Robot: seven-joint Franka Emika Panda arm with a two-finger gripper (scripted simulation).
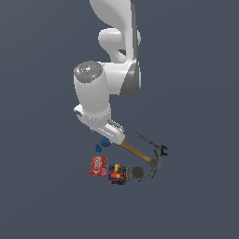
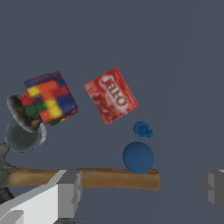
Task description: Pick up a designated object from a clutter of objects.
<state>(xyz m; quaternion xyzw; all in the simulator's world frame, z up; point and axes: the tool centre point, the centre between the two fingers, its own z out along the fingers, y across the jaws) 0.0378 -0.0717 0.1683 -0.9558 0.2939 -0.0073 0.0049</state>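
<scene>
On the red packet [image 2: 111, 96], white letters seem to read "Jell-O" in the wrist view; the exterior view shows them only as a blur. At about 4 o'clock from it lies the knobbly blue piece [image 2: 142, 129], just beside the blue ball [image 2: 138, 157], which touches the hammer [image 2: 87, 178] handle. The gripper [image 2: 142, 190] stands wide open and holds nothing, while the exterior view alone shows the dark clamp tool [image 1: 153, 142] whole.

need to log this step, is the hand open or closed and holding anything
hand: open, fingers spread wide in the wrist view, holding nothing; the small knobbly blue piece lies untouched beyond the blue ball.
</scene>
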